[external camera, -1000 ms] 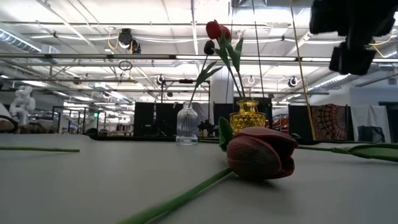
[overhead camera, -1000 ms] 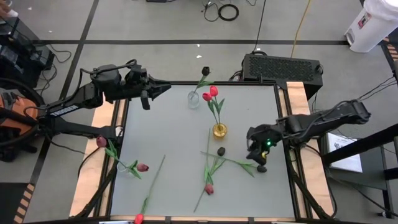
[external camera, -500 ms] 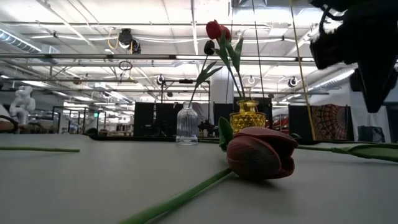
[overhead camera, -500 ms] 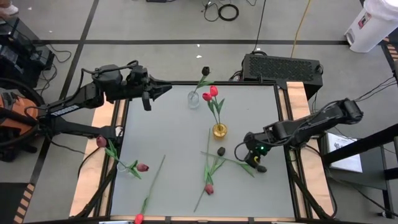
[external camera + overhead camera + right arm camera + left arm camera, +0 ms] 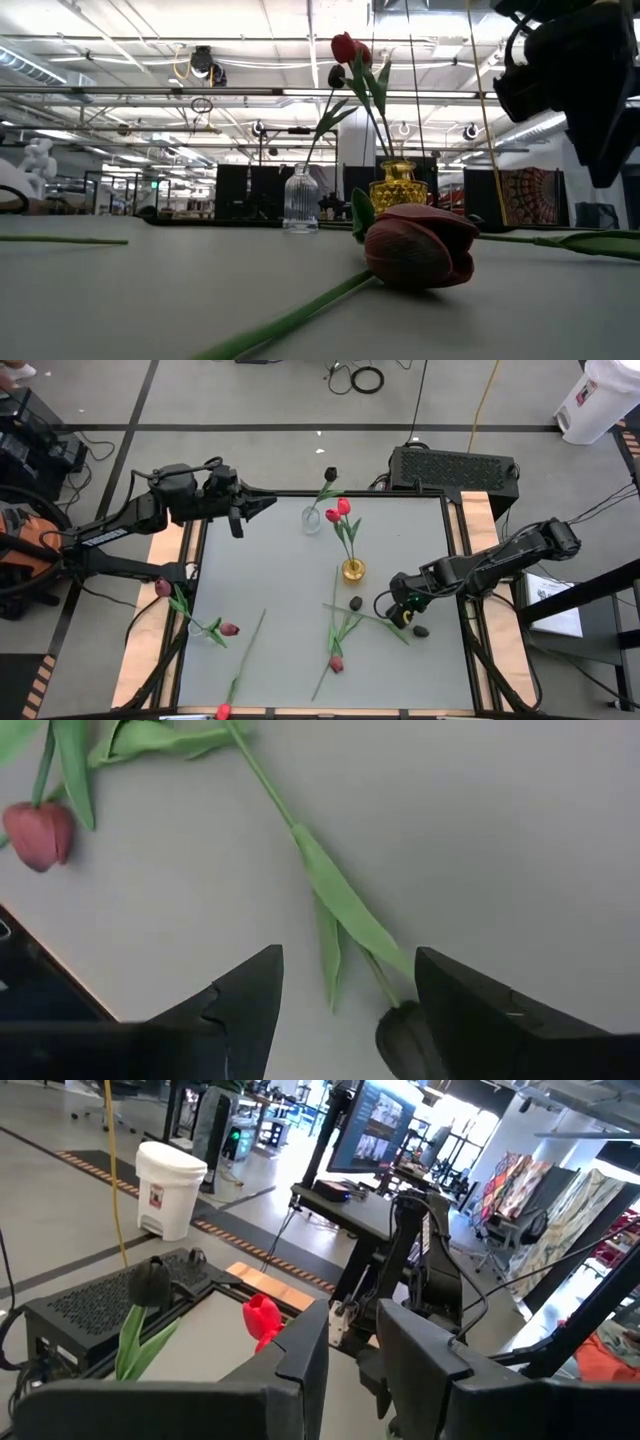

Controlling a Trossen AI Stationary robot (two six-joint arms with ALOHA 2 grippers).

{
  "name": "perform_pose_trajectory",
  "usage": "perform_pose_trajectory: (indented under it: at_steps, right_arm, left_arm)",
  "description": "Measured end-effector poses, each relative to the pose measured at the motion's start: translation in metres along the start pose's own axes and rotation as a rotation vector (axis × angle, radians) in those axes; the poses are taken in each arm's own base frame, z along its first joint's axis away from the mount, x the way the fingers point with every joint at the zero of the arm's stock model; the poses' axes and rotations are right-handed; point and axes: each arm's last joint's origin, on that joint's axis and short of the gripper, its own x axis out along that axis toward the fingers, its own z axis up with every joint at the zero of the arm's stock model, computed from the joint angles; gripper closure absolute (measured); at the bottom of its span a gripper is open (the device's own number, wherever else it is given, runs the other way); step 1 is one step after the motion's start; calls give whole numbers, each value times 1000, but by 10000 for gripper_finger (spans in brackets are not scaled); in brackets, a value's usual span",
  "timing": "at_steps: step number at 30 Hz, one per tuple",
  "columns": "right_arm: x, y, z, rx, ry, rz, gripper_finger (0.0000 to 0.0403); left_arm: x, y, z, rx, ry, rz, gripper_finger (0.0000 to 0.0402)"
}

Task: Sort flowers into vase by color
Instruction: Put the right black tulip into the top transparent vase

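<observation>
Over dark tulip (image 5: 402,1038) w/ green stem, right gripper (image 5: 345,1005) wide; no legible labels.

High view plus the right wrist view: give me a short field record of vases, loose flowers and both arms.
clear vase: one dark tulip
yellow vase: red tulips
loose on table: several tulips, including a dark tulip at the right
right gripper: fingers open, low over that dark tulip's stem
left gripper: waiting at the table's far left corner, nothing held
</observation>
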Motion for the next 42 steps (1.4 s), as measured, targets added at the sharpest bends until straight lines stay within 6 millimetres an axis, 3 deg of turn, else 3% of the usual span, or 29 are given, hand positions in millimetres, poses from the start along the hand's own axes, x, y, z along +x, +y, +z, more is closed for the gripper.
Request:
perform_pose_trajectory:
  at_steps: [8,17,28,34,38,42]
  right_arm:
    - [4,4,-9,-92,30,-3,184]
    - [31,9,-29,-320,133,-114,184]
    - [64,7,-24,-296,141,-247,184]
    - [68,9,-23,-275,141,-242,185]
    - [66,9,-23,-277,138,-235,209]
    - [66,9,-23,-276,140,-236,261]
  left_arm:
    - [0,0,0,-1,0,0,307]
    - [0,0,0,-1,0,0,307]
    - [0,0,0,-1,1,0,307]
    - [0,0,0,-1,0,0,307]
    - [0,0,0,-2,1,0,307]
    - [0,0,0,-2,1,0,307]
